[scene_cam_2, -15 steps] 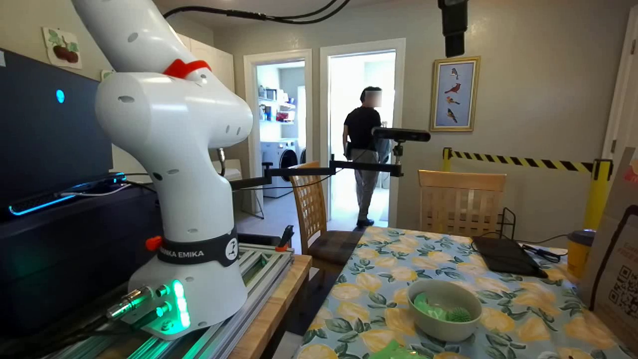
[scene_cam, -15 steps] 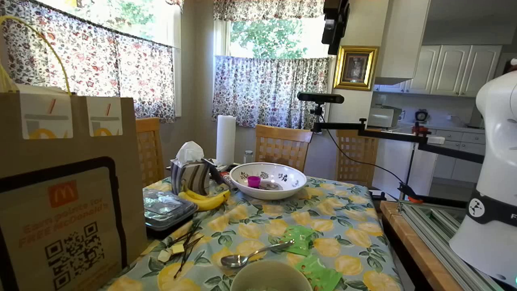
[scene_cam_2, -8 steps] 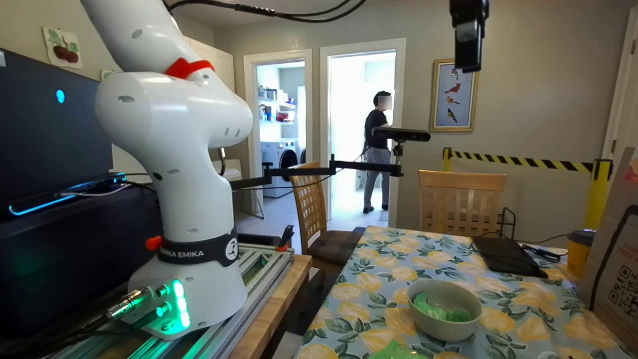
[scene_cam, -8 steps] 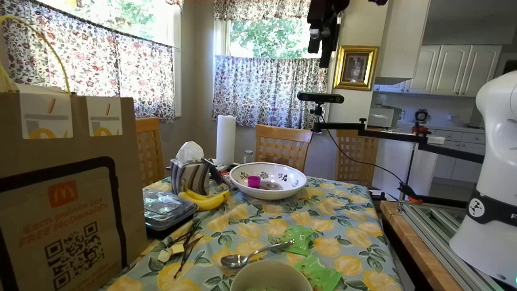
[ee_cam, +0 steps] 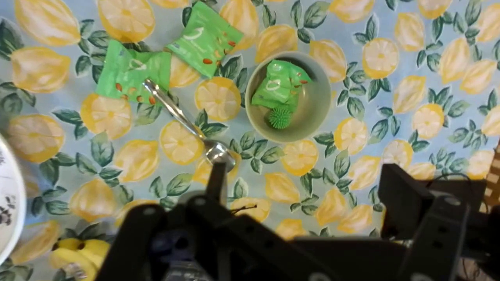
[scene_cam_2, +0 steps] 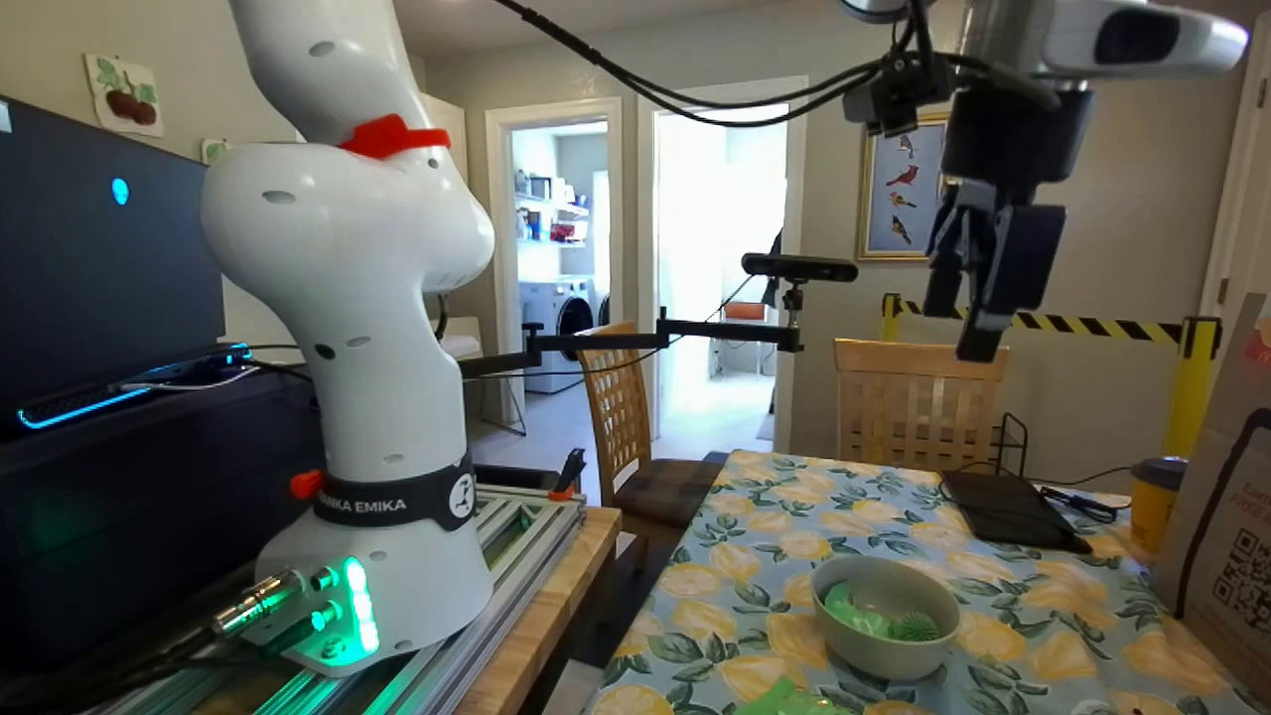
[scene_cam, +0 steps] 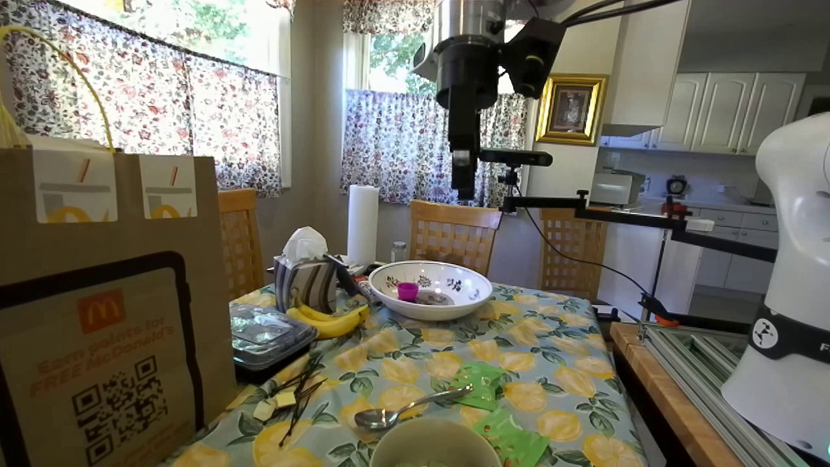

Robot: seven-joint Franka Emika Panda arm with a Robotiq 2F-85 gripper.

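The claw (ee_cam: 304, 176) is plain black. The cloth (ee_cam: 371, 128) is pale blue, printed with yellow lemons and green leaves. The small bowl (ee_cam: 318, 107) is a plain grey-green; the spiky ball (ee_cam: 280, 118) is mid-green, the packets (ee_cam: 133, 72) brighter green with white and orange print. The spoon (ee_cam: 187, 122) is silver. The large bowl (scene_cam: 431, 311) is white with dark sprigs, the cup (scene_cam: 407, 292) magenta, the bananas (scene_cam: 336, 324) yellow, the tissue box (scene_cam: 312, 285) striped brown, grey and white.

This was a home's eat-in kitchen: in an exterior view, a floral curtain (scene_cam: 395, 139) hung at twelve o'clock, white kitchen cabinets (scene_cam: 723, 113) at two, and a lemon-print tablecloth (scene_cam: 467, 340) lay spread at six. In an exterior view, a washing machine (scene_cam_2: 552, 306) stood at ten o'clock and a bird picture (scene_cam_2: 897, 194) hung at two.
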